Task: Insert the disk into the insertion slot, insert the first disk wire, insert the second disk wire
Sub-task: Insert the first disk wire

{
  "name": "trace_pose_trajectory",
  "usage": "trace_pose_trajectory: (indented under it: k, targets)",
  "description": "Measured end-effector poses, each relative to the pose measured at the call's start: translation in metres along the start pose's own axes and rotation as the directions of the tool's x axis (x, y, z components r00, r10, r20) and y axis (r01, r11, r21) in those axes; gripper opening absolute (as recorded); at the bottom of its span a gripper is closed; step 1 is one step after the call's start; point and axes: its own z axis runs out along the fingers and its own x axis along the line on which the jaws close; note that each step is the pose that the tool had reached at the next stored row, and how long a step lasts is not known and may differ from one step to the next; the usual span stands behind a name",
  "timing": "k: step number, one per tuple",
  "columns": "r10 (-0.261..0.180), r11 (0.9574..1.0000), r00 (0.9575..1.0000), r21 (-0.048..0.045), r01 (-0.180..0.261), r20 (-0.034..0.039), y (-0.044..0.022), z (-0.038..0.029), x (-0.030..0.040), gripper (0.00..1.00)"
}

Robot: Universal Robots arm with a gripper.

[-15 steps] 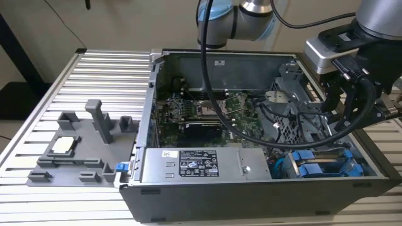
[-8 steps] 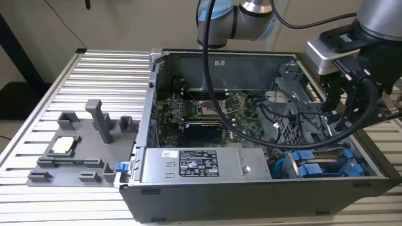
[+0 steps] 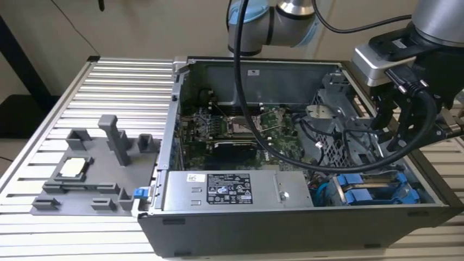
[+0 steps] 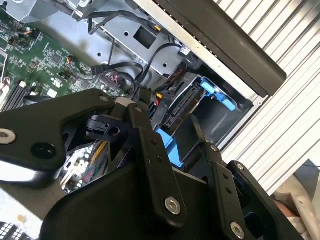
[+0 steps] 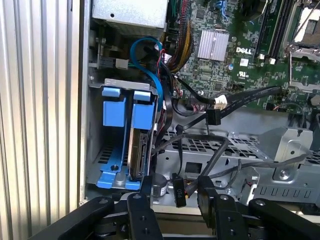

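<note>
Hovering with the black two-fingered gripper over the perforated grey metal cage, at the exterior view's right end of the open dark-grey computer case on the ribbed aluminium counter. Part open at the fingers in both wrist views, clamping nothing, with a small black plug hanging in the gap close to one fingertip; contact there impossible to tell. In the first wrist view, shows the flat silver-grey disk in its bright blue plastic carrier frame seated on edge inside the narrow grey sheet-metal insertion slot, just beside a second blue plastic guide piece. Shows a thin black wire with a black connector lying loose near the green motherboard, apart from the disk.
</note>
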Motion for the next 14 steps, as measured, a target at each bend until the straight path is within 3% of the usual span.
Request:
trace_pose_trajectory:
  k: [8, 14]
  targets:
    - [0.000, 1.0000, 1.0000, 0.0000, 0.000, 0.0001, 0.0000, 0.0001, 0.0000, 0.19]
    - [0.000, 1.0000, 1.0000, 0.0000, 0.000, 0.0001, 0.0000, 0.0002, 0.0000, 0.19]
